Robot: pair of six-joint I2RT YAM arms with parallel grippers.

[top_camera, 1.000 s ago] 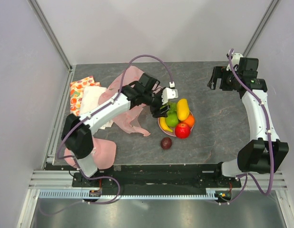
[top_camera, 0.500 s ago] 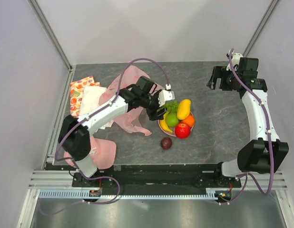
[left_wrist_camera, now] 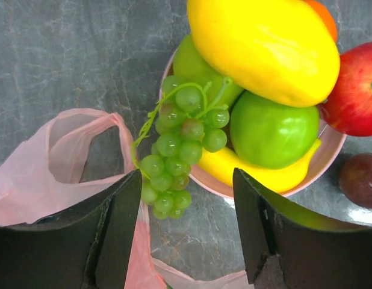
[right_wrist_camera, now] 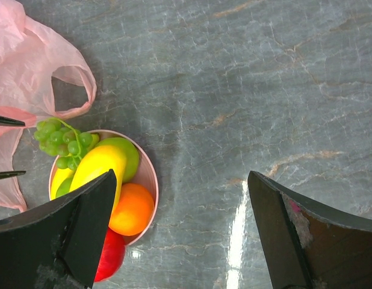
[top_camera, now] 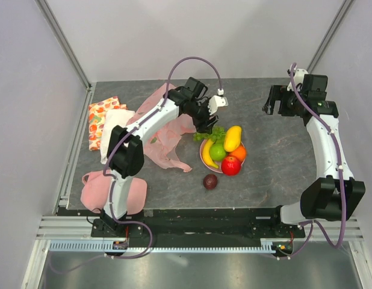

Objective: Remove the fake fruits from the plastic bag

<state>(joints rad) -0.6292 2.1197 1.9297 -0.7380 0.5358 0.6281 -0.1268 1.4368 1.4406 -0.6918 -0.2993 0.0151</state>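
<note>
1. Our left gripper [left_wrist_camera: 186, 180] hangs open, empty, over the grapes [left_wrist_camera: 180, 150].
2. We see fake fruits [top_camera: 225, 150] heaped on the plate [left_wrist_camera: 331, 146], plum [top_camera: 210, 181] beside.
3. The plastic bag [top_camera: 165, 144] lies flat, likely emptied; right gripper [right_wrist_camera: 181, 177] gapes idle.

The stone-look tabletop [left_wrist_camera: 65, 54] is grey with pale veins, the crinkly plastic bag [left_wrist_camera: 23, 192] translucent pink, the round plate [right_wrist_camera: 147, 171] pink, the plastic grape bunch [left_wrist_camera: 180, 150] green, the mango [left_wrist_camera: 264, 48] yellow.
</note>
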